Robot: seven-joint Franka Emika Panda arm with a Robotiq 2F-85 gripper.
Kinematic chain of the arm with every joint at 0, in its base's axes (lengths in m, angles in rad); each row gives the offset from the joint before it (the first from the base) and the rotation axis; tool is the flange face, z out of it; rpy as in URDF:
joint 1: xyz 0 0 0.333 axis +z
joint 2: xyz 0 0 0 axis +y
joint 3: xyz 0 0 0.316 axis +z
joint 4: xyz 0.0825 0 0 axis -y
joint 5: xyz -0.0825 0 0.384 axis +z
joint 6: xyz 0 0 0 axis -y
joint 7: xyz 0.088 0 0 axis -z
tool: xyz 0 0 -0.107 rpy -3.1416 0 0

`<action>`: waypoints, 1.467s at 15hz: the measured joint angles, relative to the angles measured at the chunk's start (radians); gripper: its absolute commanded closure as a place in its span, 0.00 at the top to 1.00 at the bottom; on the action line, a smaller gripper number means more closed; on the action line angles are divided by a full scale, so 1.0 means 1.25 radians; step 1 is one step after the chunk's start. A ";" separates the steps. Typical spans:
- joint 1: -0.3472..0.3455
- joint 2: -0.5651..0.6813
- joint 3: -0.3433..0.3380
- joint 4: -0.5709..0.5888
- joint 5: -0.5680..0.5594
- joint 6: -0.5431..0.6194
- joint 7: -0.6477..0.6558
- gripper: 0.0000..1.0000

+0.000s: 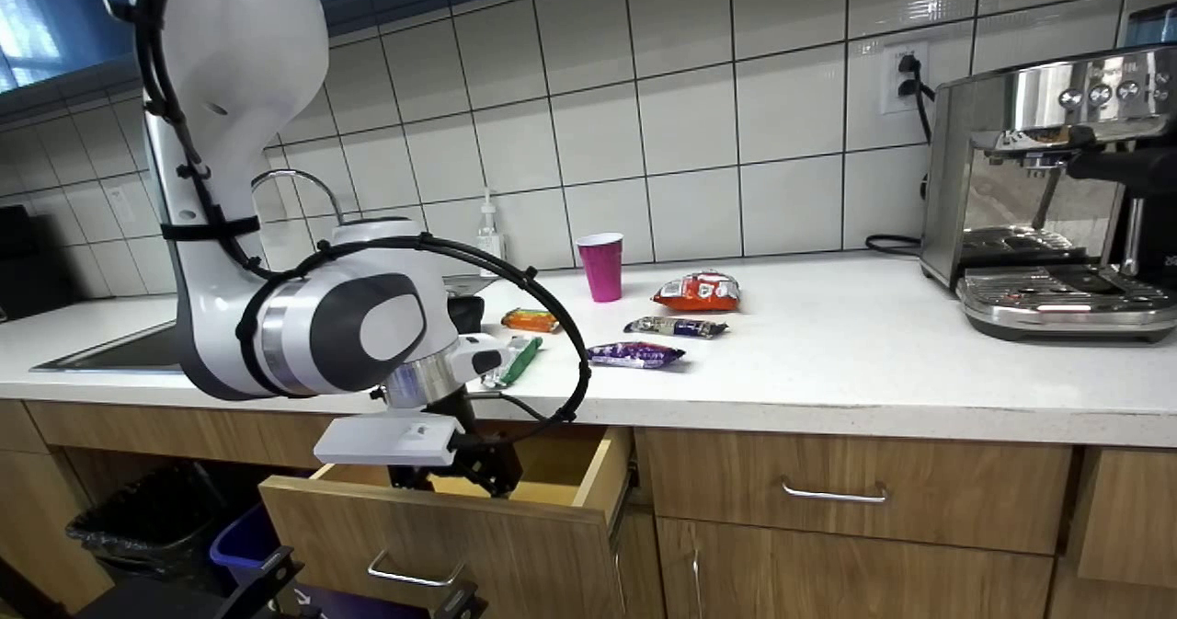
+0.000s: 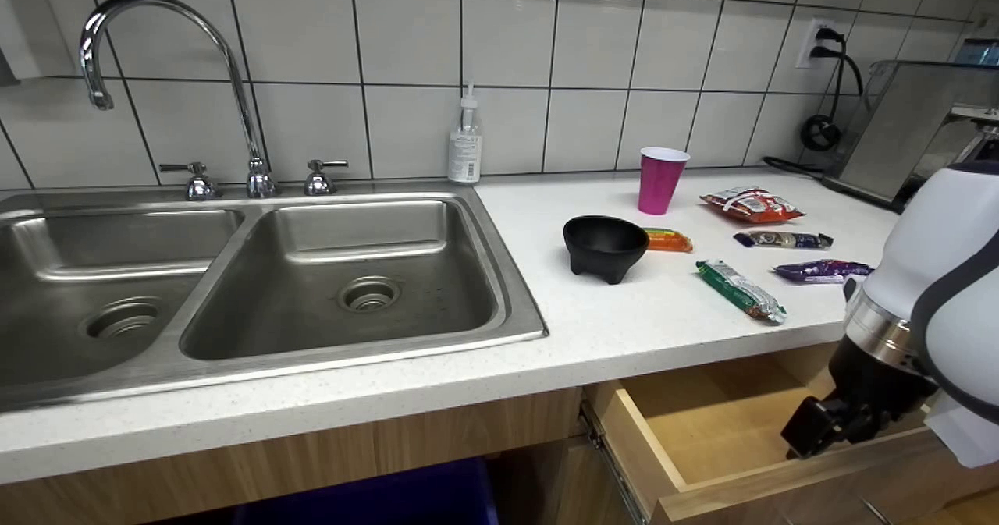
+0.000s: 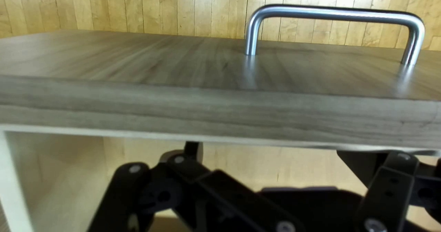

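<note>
My jaws stand wide inside the drawer (image 1: pixel 478 538), likely rigid and smooth-running; best hold: its metal handle (image 3: pixel 334 12), mid-bar.

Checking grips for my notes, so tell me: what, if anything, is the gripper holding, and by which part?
Nothing is held: the gripper stands open just behind the front panel of the pulled-out drawer, and no object shows between its jaws.

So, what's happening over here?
A robot's gripper hangs open with nothing in it, its fingertips inside a pulled-out drawer, close behind the front panel; I can't tell whether they touch it. Colourful packets, a pink cup and a black bowl sit on the counter.
</note>
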 measured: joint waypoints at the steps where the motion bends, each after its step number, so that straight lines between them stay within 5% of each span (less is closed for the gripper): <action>1: 0.000 0.000 -0.001 0.000 -0.001 -0.003 0.000 1.00; 22: -0.012 0.000 0.009 0.000 -0.001 -0.075 0.000 1.00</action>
